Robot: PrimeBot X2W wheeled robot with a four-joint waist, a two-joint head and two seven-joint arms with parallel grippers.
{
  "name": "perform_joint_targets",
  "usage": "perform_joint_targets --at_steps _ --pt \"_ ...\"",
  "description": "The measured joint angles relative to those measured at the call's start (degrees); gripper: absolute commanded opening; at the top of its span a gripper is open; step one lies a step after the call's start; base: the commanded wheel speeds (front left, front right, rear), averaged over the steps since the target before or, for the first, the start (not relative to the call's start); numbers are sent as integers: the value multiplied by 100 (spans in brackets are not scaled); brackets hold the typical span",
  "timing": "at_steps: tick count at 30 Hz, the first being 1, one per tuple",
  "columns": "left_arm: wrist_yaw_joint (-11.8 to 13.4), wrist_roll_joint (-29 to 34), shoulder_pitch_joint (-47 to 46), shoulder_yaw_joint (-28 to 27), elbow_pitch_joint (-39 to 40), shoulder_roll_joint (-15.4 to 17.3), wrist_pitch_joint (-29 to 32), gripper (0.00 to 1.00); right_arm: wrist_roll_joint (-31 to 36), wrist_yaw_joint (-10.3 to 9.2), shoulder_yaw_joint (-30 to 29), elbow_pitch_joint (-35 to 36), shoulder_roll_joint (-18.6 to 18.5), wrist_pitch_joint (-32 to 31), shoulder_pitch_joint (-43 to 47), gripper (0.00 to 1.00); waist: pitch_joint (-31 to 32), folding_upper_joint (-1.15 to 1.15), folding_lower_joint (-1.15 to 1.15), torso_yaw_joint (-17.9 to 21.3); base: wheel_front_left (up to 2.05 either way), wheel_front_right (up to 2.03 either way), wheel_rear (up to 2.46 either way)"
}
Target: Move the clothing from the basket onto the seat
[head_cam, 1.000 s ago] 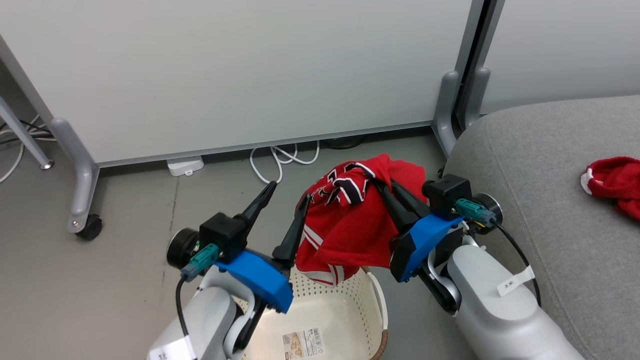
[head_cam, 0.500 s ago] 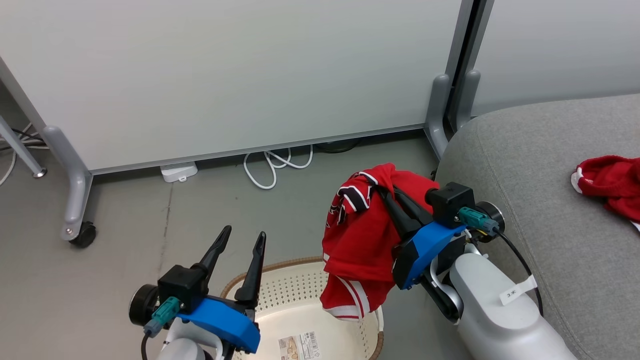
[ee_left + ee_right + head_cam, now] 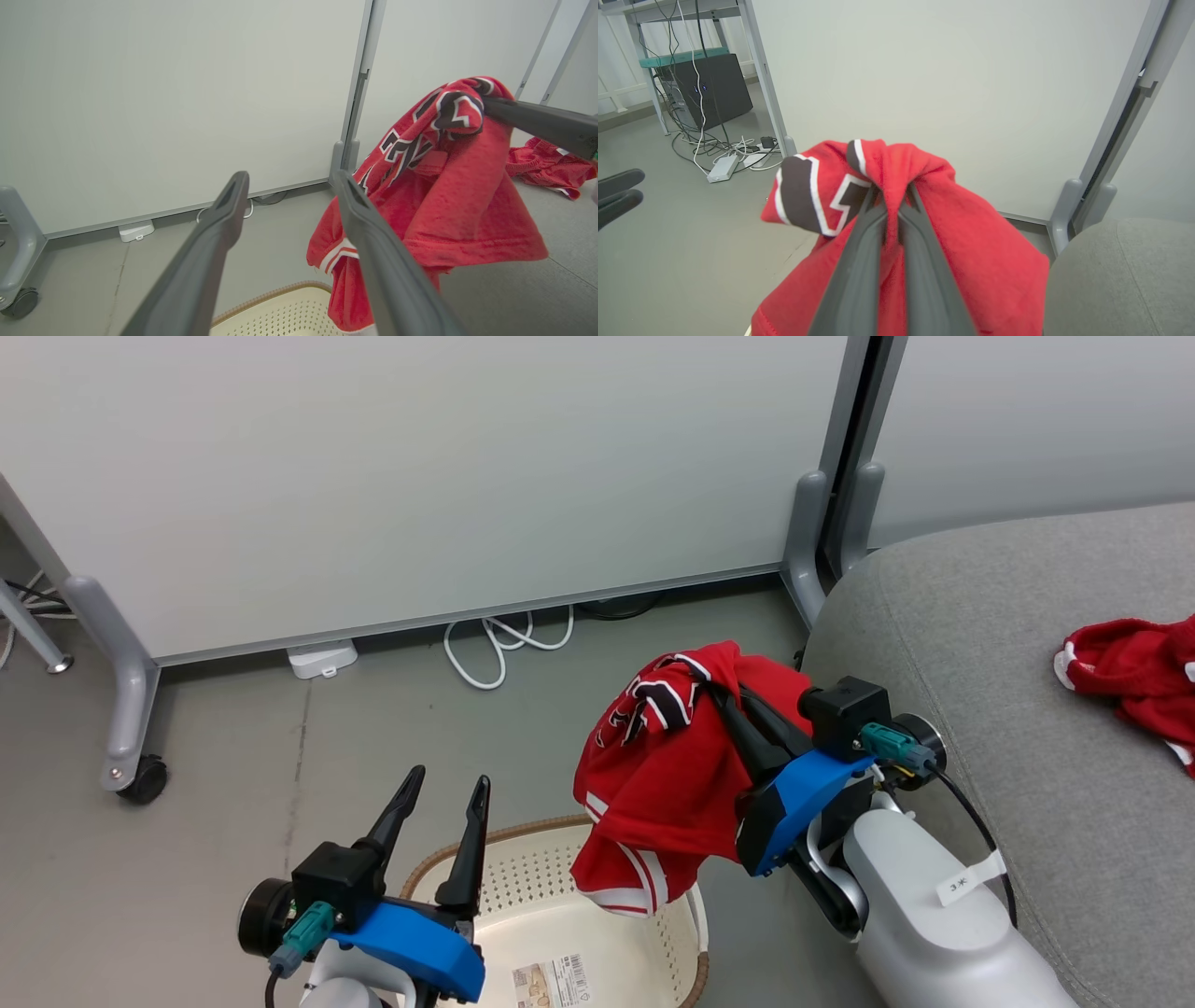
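Item: red jersey [image 3: 653,775], in transit. My right tool [image 3: 719,695] pinches it above the basket [image 3: 546,877]; left tool [image 3: 449,777] wide, empty. Next: swing right over the sofa [image 3: 980,644].

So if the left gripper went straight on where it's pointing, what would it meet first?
Probably the white partition panel near its base; the left gripper points past the red jersey, though depth is unclear.
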State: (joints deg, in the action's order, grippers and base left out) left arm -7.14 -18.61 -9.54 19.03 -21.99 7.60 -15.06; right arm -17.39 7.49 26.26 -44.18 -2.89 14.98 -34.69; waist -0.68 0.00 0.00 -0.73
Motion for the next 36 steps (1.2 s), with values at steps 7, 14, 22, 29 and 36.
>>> perform_joint_targets --at_steps 7,14,22,29,36 --pt "-8 -23 -10 91 19 10 0 100 -24 0 -19 22 1 0 -7 0 -49 0 0 272 0 0 0" --pt "-9 -55 -127 171 62 30 -1 100 -22 0 -25 85 0 0 -26 0 -139 0 0 748 0 0 0" --pt "-30 -58 -200 242 87 53 -1 100 25 0 -115 175 0 1 -25 0 -257 0 0 1388 0 0 0" --pt "-30 -63 -248 267 112 91 -1 100 57 0 -151 256 -2 3 -19 0 -351 0 0 1938 0 0 0" --pt "-30 -62 -348 318 109 118 0 100 58 0 -215 322 -2 4 5 0 -468 0 0 2403 0 0 0"
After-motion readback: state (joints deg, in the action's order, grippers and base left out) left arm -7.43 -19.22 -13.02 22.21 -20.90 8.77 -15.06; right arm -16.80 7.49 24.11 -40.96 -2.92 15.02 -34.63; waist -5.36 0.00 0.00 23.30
